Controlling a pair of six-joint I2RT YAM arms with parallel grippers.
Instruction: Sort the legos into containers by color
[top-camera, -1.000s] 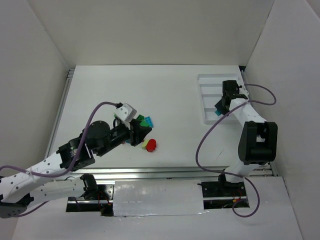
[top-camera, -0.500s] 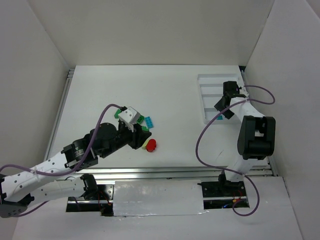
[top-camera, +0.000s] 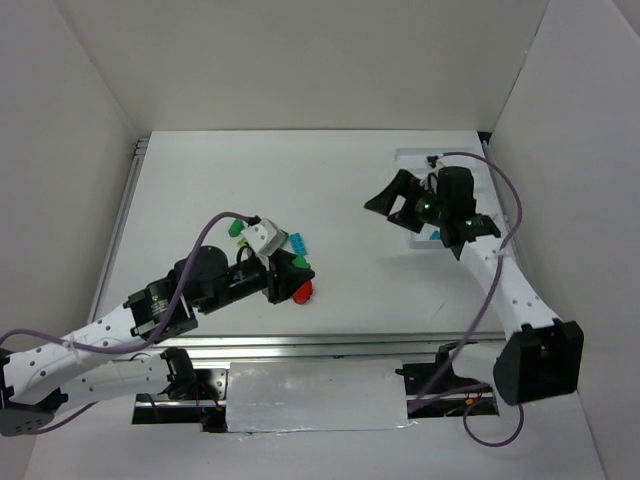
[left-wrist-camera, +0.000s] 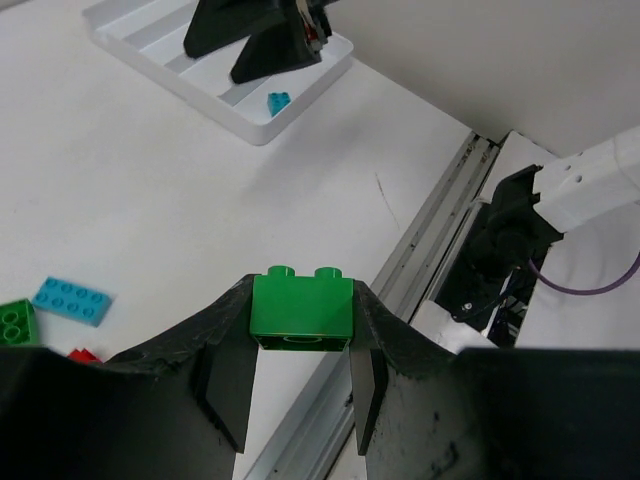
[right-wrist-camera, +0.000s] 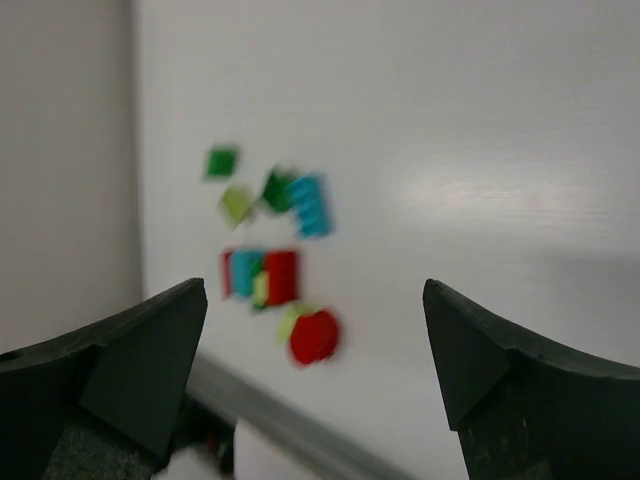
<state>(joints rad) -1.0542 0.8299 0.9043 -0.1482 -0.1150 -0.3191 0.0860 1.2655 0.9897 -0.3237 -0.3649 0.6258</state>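
The left arm (top-camera: 120, 330) is held high and stretched out, running from the near left corner towards the middle of the table, its wrist turned so the left hand (top-camera: 290, 278) points right. Its two fingers are pressed in on a green lego (left-wrist-camera: 302, 305), one on each side, holding it clear of the table. The right arm (top-camera: 505, 290) reaches up and away from its base, the forearm slanting left. The right hand (right-wrist-camera: 310, 292) stands with its fingers spread wide apart, gripping nothing, facing across the table.
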